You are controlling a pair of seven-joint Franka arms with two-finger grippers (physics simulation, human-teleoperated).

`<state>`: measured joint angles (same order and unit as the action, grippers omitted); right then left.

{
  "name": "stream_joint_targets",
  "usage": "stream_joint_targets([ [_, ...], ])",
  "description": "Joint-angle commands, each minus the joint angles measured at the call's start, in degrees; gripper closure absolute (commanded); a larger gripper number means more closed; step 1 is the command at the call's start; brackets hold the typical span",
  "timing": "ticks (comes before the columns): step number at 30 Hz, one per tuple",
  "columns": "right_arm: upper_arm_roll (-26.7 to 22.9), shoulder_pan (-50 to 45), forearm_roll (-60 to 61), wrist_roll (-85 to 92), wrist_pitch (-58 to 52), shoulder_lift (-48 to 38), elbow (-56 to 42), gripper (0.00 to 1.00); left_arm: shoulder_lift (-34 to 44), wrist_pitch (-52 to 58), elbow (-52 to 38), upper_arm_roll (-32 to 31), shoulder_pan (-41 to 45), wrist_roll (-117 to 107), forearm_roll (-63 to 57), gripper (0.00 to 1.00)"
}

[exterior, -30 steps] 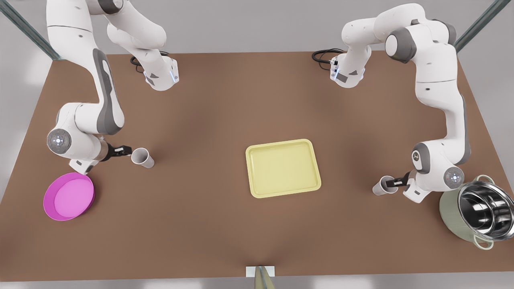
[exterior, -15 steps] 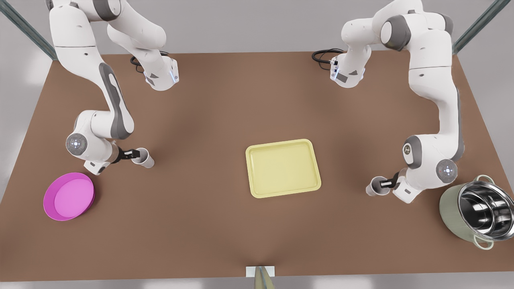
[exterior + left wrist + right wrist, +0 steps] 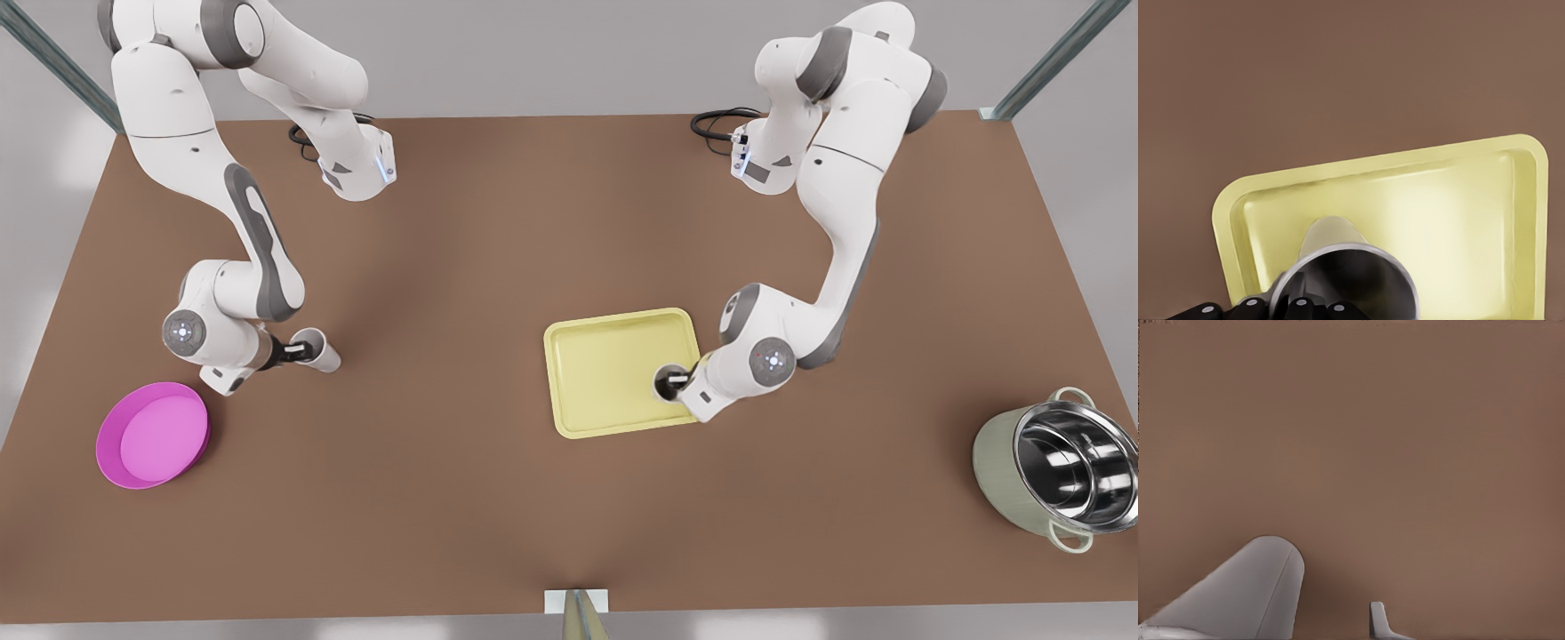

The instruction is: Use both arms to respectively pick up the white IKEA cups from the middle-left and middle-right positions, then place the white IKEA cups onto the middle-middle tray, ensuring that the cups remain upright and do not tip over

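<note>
Halfway there, by the look of it. Over on the front view's right, the left gripper point(image 3: 680, 380) closed tight on the rim of the first white cup point(image 3: 667, 382), with one dark finger point(image 3: 1271, 310) pressed against the cup's edge. Under those fingers and out past them, the yellow tray point(image 3: 605, 356), so the cup hangs or sits near the tray corner nearest that arm. Looks upright in the front view. Cannot tell whether its bottom touches the tray floor or floats just above it. Left to do here, most likely: lower it gently if needed, let go, then lift away without knocking it over. Over on the front view's left, the right gripper point(image 3: 289, 349) right at the rim of the second white cup point(image 3: 316, 349). Cannot tell whether this one is open or closed. That cup stands on the brown table point(image 3: 498, 222), well apart from the tray. Nearly all of its job not yet done: grab, lift, carry across, set down upright beside the first cup. Off to the sides, a pink plate point(image 3: 151, 434) and a shiny pot point(image 3: 1058, 467), both well away from either gripper.
</note>
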<state>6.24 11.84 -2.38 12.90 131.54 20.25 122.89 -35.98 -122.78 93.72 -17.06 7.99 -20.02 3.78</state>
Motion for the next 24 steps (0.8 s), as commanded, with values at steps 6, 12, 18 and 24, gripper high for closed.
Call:
stream_joint_targets([
  [6,0.5,-1.2,-0.2,0.6,-1.3,-0.8,-0.9,0.79,-0.3,-4.5,2.4,-0.8,-0.3,-16.5,-0.1,0.79],
  [12,11.7,-1.1,2.7,0.1,-2.5,-2.1,-6.4,0.79,-0.1,-7.3,4.4,-0.9,-0.6,-16.1,-0.1,0.0],
  [18,15.0,-16.6,7.9,-21.4,-1.6,6.9,-19.0,0.79,1.9,-4.4,4.3,-1.5,-1.5,-16.3,-0.1,0.0],
  [24,14.8,-29.5,0.6,-47.8,2.6,10.6,-25.4,0.79,7.4,9.6,0.2,-1.4,-4.0,-16.2,-1.5,0.0],
])
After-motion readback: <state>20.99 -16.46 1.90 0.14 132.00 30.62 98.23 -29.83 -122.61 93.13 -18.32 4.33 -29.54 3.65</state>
